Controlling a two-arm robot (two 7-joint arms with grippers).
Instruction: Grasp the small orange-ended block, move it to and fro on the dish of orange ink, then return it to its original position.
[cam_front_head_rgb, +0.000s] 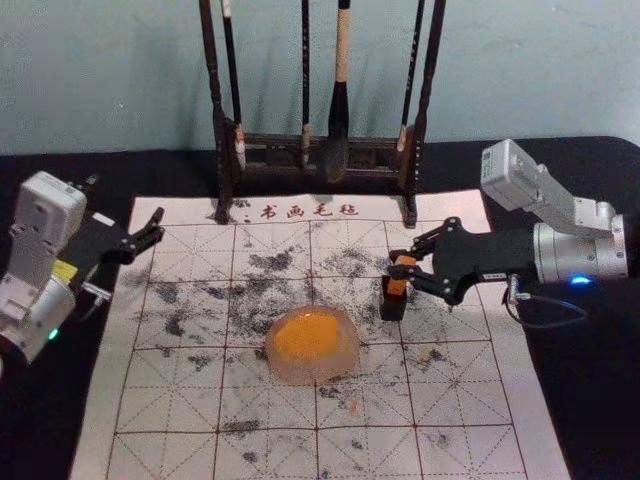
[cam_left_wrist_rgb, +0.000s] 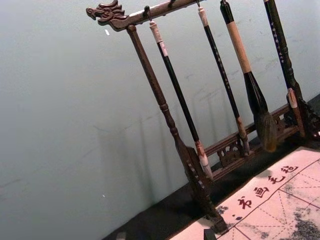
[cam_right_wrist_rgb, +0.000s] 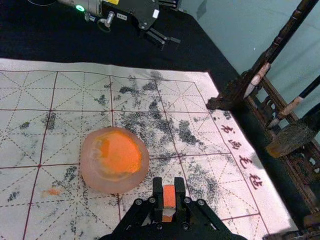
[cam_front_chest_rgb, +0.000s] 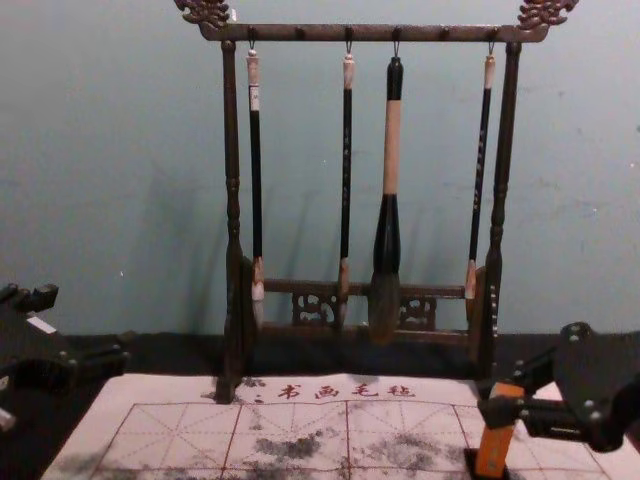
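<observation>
Orange-ended block (cam_front_head_rgb: 399, 283) is standing nearly upright, leaning slightly, at the mouth of the small black holder (cam_front_head_rgb: 393, 308); how deep it is reaching cannot be told. The right gripper (cam_front_head_rgb: 402, 267) is pinching it between 2 fingers, closed in on its upper part, on the right side of the calligraphy mat (cam_front_head_rgb: 170, 400). The dish of orange ink (cam_front_head_rgb: 310, 372) is sitting apart from the holder, to its left and nearer the robot. Behind the holder, the brush rack (cam_front_head_rgb: 224, 165) is standing across the mat's far edge, its right foot near the right gripper, with 4 brushes (cam_front_head_rgb: 340, 110) hanging from it. Dark ink smudges (cam_front_head_rgb: 270, 262) are marking the gridded mat. The left gripper (cam_front_head_rgb: 127, 204) is hovering idle by the mat's far left edge, fingers spread wide.
</observation>
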